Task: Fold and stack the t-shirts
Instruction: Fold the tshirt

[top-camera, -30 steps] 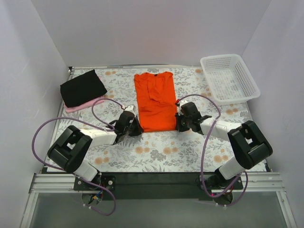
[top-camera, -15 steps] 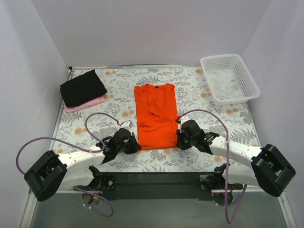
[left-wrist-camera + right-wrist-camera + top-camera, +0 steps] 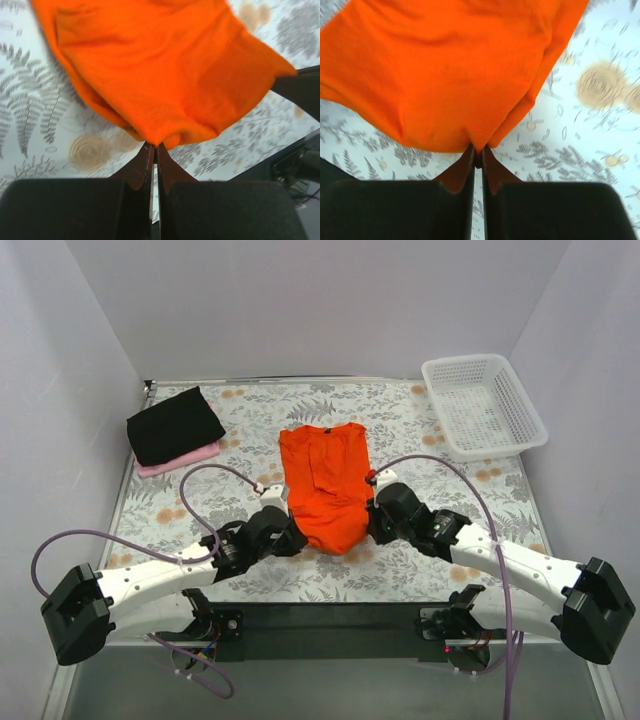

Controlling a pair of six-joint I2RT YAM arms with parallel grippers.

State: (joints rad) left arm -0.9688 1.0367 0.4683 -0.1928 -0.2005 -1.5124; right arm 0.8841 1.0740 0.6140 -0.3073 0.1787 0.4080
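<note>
Floral tablecloth (image 3: 400,430) bears orange t-shirt (image 3: 325,480) between white walls (image 3: 300,310).

White-shelled left arm (image 3: 150,575) and right arm (image 3: 520,562) with blocky black joints sit on a black base bar (image 3: 330,620) at bottom centre. Looping purple cables (image 3: 210,468) trail both. Left gripper (image 3: 155,147) and right gripper (image 3: 477,149) fingers (image 3: 137,172) are dark and tapered.

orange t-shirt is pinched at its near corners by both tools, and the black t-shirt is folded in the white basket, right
No. The top external view shows the black t-shirt folded on the pink t-shirt at the far left, apart from the white basket. The left tool and right tool do pinch the near corners of the orange t-shirt.
</note>
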